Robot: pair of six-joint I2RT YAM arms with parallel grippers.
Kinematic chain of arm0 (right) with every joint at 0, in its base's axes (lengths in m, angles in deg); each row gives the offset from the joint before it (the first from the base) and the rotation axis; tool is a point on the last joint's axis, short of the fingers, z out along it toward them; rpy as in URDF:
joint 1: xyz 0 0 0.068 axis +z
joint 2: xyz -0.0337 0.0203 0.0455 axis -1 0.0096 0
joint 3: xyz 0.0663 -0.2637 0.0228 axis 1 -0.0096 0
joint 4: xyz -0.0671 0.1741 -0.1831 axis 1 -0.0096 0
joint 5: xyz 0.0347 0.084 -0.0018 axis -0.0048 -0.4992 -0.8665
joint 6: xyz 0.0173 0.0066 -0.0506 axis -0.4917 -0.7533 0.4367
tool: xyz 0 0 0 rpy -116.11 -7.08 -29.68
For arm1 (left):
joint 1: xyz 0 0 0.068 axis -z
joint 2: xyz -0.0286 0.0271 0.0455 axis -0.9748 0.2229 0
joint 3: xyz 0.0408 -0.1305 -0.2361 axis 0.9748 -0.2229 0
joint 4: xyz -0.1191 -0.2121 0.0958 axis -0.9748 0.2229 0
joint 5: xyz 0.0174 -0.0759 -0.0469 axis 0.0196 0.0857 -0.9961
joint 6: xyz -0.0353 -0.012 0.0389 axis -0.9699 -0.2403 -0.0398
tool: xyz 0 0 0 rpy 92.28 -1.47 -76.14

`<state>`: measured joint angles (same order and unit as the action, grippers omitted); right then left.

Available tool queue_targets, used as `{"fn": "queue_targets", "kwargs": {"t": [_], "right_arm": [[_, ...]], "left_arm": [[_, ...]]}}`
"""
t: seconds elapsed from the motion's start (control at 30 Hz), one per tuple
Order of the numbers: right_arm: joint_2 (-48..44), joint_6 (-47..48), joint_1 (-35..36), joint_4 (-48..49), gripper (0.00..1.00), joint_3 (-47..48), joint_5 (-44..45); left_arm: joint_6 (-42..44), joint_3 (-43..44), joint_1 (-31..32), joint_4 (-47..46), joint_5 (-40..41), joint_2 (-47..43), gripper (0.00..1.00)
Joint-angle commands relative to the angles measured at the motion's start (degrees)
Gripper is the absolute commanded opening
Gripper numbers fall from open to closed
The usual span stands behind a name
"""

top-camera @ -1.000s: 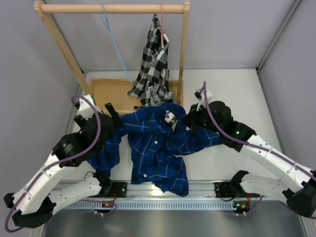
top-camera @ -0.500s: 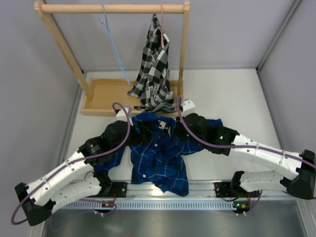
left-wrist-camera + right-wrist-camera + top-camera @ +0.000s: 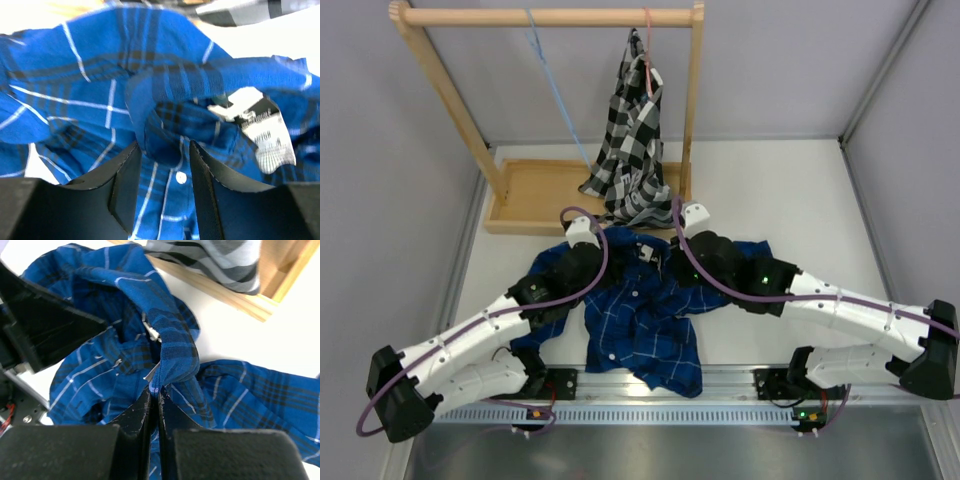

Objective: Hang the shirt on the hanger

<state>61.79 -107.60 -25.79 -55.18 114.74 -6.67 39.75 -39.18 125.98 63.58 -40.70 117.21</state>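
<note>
Shirt crumpled on table, just before rack base; hanger hung on rail above.
Right gripper clenched on shirt fold; left gripper spread astride collar.

Bright even light, soft shadows, slight blur in wrist views.

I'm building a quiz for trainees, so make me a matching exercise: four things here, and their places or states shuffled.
1 blue plaid shirt
2 checked shirt
3 light-blue hanger
4 right fingers

A bare on the rail
B shut, pinching blue cloth
C crumpled on the table
D draped, hanging from the rail

Pairs: 1-C, 2-D, 3-A, 4-B
</note>
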Motion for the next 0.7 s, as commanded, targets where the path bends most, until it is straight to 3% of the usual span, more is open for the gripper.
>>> {"fn": "queue_targets", "kwargs": {"t": [0.0,0.1,0.13,0.2,0.23,0.3,0.37,0.4,0.43,0.5,0.63,0.67], "right_arm": [[-0.3,-0.5,1.7,4.8,0.00,-0.1,-2.7],[-0.6,-0.8,1.9,5.7,0.00,-1.0,-3.6],[-0.9,-0.8,1.9,5.7,0.00,-1.1,-3.5],[-1.3,-0.8,1.9,5.9,0.00,-1.3,-3.5],[-1.8,-0.9,1.9,6.0,0.00,-1.5,-3.6],[-3.0,-0.3,1.9,6.8,0.00,-2.2,-3.7],[-4.2,0.4,1.9,7.5,0.02,-3.5,-3.8],[-5.7,0.8,1.9,8.0,0.24,-3.9,-4.1],[-6.6,1.2,1.9,8.5,0.35,-4.2,-4.3],[-8.7,3.3,1.9,8.4,0.50,-4.2,-5.9],[-11.5,6.3,1.9,6.5,0.55,1.6,-10.0],[-10.7,7.4,1.9,4.1,0.55,6.8,-11.2]], "left_arm": [[0.3,-0.4,-0.9,-6.8,4.6,0.1,0.49],[0.7,-0.3,-2.2,-8.2,3.1,1.9,0.48],[0.7,-0.4,-2.5,-8.5,2.7,2.4,0.37],[0.4,-0.9,-2.9,-9.4,2.0,2.9,0.29],[0.4,-1.2,-3.1,-9.8,1.8,2.7,0.16],[0.1,-2.2,-3.2,-10.0,1.5,1.1,0.00],[0.8,-3.1,-3.2,-9.9,1.8,-1.2,0.00],[1.0,-3.1,-3.2,-8.6,2.2,-4.1,0.00],[1.6,-2.9,-3.2,-7.9,2.4,-5.6,0.00],[5.0,-2.9,-3.2,-7.4,1.0,-8.7,0.00],[7.7,-2.4,-3.2,-4.5,-0.9,-14.1,0.00],[7.8,-2.7,-3.2,-4.3,-1.2,-14.9,0.00]]}}
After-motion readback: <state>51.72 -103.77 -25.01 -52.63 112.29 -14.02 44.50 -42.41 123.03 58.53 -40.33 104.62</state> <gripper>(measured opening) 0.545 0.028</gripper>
